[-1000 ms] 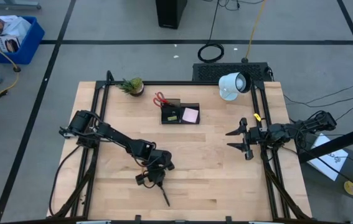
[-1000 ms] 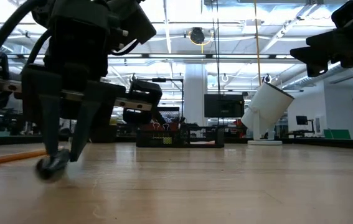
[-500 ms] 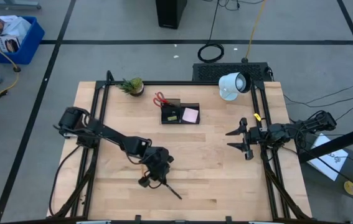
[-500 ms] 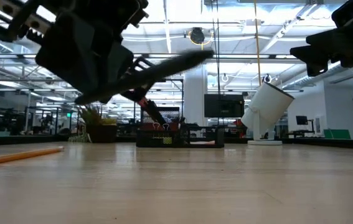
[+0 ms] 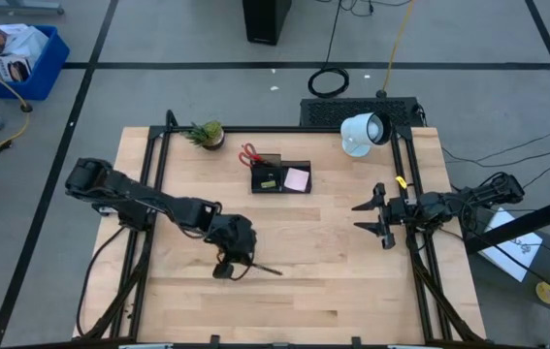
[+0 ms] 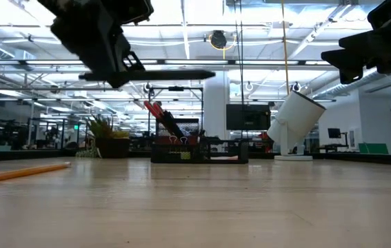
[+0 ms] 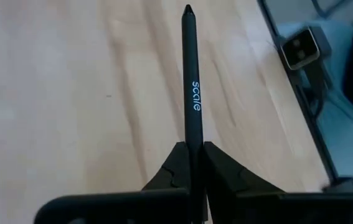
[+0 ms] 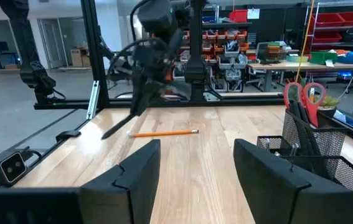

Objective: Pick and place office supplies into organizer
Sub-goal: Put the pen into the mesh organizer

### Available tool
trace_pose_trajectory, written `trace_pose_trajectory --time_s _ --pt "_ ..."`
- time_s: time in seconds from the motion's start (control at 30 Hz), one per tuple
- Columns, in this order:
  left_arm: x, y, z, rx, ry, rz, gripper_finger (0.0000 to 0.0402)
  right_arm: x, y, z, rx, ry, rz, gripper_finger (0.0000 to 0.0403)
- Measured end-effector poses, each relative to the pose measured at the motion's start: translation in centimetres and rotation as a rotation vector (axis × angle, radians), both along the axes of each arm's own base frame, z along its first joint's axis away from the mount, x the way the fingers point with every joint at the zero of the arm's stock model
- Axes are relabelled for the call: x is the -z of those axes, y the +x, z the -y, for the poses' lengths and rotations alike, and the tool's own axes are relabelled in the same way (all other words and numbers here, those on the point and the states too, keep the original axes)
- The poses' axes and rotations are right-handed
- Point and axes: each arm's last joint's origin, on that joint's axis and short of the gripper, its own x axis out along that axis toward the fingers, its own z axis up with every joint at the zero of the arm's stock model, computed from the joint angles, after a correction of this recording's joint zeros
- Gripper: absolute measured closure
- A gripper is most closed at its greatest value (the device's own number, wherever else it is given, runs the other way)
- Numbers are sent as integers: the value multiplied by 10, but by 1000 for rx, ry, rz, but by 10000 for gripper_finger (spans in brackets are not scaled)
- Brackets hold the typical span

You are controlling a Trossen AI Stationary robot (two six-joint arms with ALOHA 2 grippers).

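My left gripper (image 5: 239, 268) hangs above the near middle of the table, shut on a black pen (image 5: 263, 270). In the low view the pen (image 6: 171, 74) lies level in the air, high over the wood. The black organizer (image 5: 280, 175) stands at the far middle; red-handled scissors (image 5: 248, 153) stand in its cup and a pink sticky-note pad (image 5: 297, 178) lies in its tray. An orange pencil (image 6: 23, 172) lies flat on the table. My right gripper (image 5: 372, 217) waits open at the right edge. My left gripper pinches the black pen between its two fingers near one end (image 7: 194, 152). Most of the pen's length (image 7: 192, 81) sticks out ahead of the fingertips, roughly along the fingers. The pen is lifted clear of the table and lies level, its free end toward the table's right edge.
A small potted plant (image 5: 207, 133) stands at the far left and a white round lamp-like device (image 5: 364, 132) at the far right. The orange pencil (image 8: 164, 132) lies beneath the left arm. Bare wood spreads across the middle and near right.
My left gripper has risen from the table with the black pen and rolled its wrist. The pen, which touched the wood and pointed toward the near edge, is now lifted clear, level and pointing toward the right edge. The gripper also drew slightly toward the far edge.
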Motion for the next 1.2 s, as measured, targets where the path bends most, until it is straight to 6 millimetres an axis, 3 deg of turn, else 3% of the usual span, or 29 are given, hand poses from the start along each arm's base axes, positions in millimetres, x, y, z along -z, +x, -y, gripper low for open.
trace_pose_trajectory --time_s 0.17,0.3,0.43,0.63,0.9,1.2 --pt "-25 -11 -13 -127 -18 33 365 0 0 0 0 0 0 209" --pt "-48 -27 -27 -175 -28 68 374 0 0 0 0 0 0 209" --pt "-60 -48 -46 -226 0 -38 391 0 0 0 -1 0 1 209" --pt "-90 -71 -71 -107 106 -212 376 0 0 0 0 0 -1 209" --pt "-130 -33 -105 -76 230 -246 384 0 0 0 0 0 -1 209" --pt "-138 24 -152 -102 363 -472 377 0 0 0 0 0 -1 209"
